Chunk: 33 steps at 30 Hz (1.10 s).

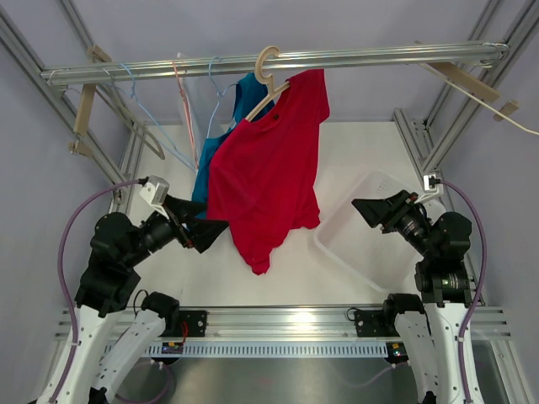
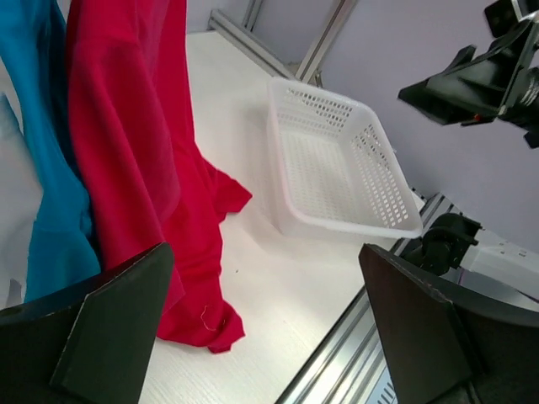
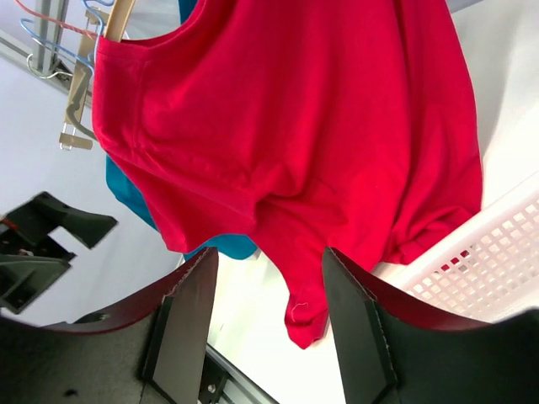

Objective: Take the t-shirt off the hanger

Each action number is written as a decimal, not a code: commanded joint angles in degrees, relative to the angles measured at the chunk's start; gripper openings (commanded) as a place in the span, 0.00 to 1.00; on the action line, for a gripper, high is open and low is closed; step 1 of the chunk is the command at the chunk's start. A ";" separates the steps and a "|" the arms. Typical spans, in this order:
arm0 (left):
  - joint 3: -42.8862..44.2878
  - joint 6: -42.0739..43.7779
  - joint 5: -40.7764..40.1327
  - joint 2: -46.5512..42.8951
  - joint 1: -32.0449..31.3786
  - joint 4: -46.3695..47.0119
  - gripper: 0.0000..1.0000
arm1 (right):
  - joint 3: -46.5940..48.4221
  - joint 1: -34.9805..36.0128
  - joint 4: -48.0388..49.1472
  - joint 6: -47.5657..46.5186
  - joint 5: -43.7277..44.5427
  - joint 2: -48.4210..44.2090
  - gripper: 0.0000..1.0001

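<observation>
A red t-shirt hangs from a wooden hanger hooked on the top rail. Its lower hem droops down to the white table. My left gripper is open and empty, just left of the shirt's lower edge and apart from it. My right gripper is open and empty, to the right of the shirt, jaws pointing at it. The shirt shows in the left wrist view beyond the open left gripper. In the right wrist view the shirt and hanger are ahead of the open right gripper.
A blue garment hangs on another hanger right behind the red shirt. Thin wire hangers hang further left on the rail. A white perforated basket lies on the table under my right gripper. Metal frame posts stand on both sides.
</observation>
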 commanded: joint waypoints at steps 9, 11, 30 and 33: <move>20.57 1.40 4.02 14.12 -3.03 0.61 0.99 | -6.37 -0.26 1.79 -1.00 -4.86 -2.81 0.64; 24.80 3.16 -1.59 17.64 -5.48 0.61 0.99 | -6.81 0.26 2.22 -0.83 -5.12 -3.34 0.64; 66.02 18.10 -23.14 58.50 -8.14 -7.48 0.66 | -5.93 8.17 2.05 -3.11 -5.12 -1.76 0.62; 70.06 20.12 -24.37 63.52 -8.49 -8.88 0.68 | -5.67 8.61 1.79 -3.64 -5.13 -1.58 0.62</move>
